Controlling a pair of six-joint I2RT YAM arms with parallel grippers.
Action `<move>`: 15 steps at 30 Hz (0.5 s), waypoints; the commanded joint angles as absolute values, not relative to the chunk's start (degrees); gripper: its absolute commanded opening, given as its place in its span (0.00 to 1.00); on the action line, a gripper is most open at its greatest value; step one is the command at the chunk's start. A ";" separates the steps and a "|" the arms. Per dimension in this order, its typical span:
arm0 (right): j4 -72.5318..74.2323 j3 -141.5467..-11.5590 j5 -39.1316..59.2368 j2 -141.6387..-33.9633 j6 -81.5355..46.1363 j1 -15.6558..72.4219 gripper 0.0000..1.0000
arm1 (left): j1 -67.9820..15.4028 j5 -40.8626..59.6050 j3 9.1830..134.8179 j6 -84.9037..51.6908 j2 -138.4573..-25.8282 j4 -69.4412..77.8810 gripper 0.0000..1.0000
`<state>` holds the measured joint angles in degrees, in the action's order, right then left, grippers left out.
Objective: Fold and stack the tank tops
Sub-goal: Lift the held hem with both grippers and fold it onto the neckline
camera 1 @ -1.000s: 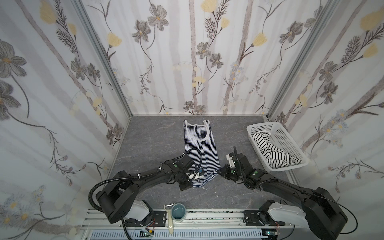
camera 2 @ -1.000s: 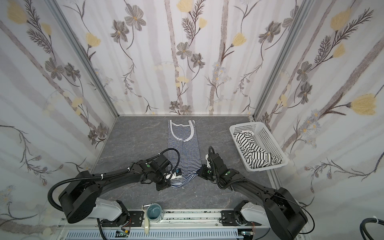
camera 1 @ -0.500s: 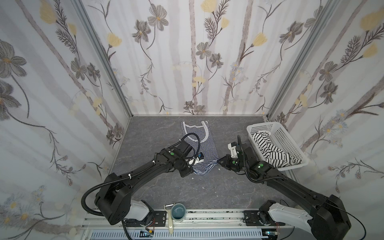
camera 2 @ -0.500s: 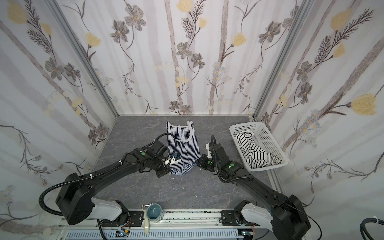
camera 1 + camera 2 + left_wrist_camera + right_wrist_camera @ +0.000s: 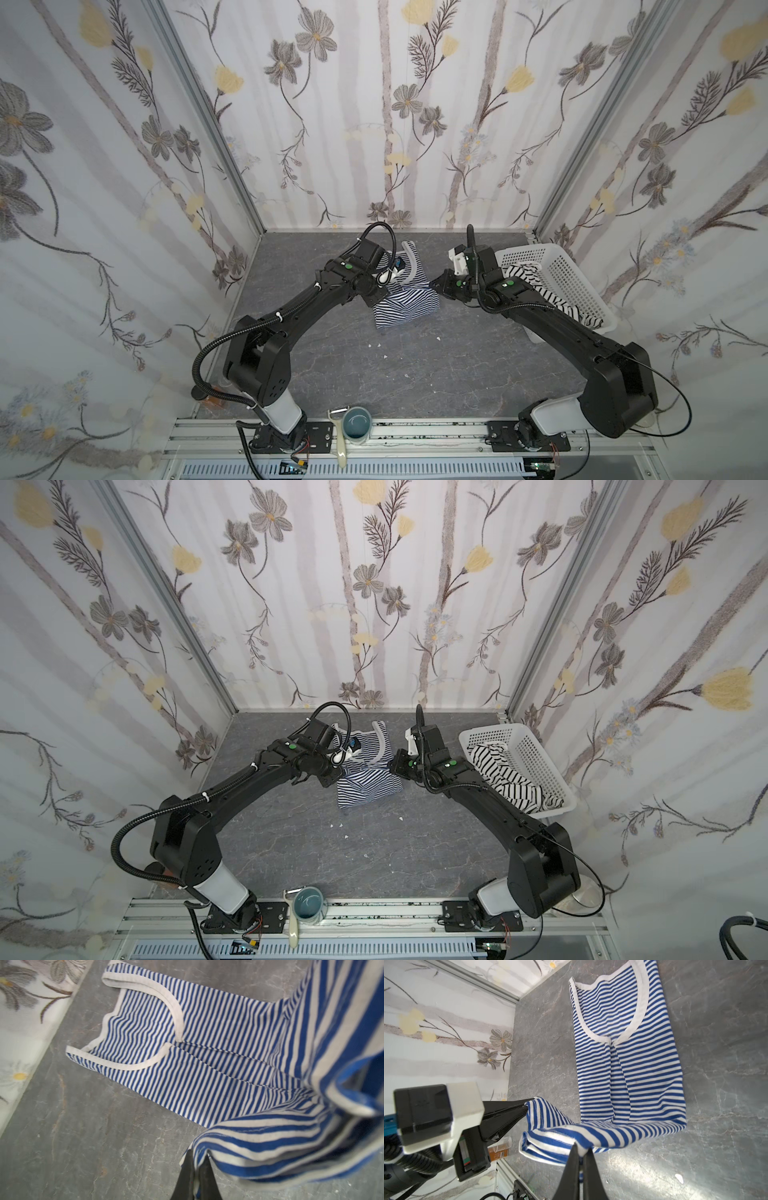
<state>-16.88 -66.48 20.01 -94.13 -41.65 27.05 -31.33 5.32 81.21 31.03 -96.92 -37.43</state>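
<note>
Right now the left gripper [image 5: 196,1154] and right gripper [image 5: 581,1150] are pinching the hem of the navy-striped tank top [image 5: 405,309] lying mid-table; 1 side lagging could be skewing the fold.

My left arm [image 5: 307,301] hides a strap of the navy top [image 5: 405,309] from above; its lifted hem [image 5: 311,1136] blurs off the left wrist view.

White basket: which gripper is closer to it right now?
Right. The right gripper pinches the navy-striped top at its hem corner facing the basket. The left gripper pinches the opposite hem corner, with the top's width between it and the basket.
</note>
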 commanded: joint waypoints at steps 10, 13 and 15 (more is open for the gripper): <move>-15.56 -77.64 22.86 -110.54 -37.98 22.57 0.00 | -28.22 0.22 90.29 28.63 -108.30 -37.88 0.06; -14.85 -79.35 23.39 -114.07 -38.02 21.91 0.00 | -27.98 -0.65 91.09 28.97 -110.24 -38.01 0.06; -13.94 -80.34 24.28 -116.30 -38.13 21.48 0.00 | -27.69 -0.88 91.55 29.04 -111.40 -38.13 0.06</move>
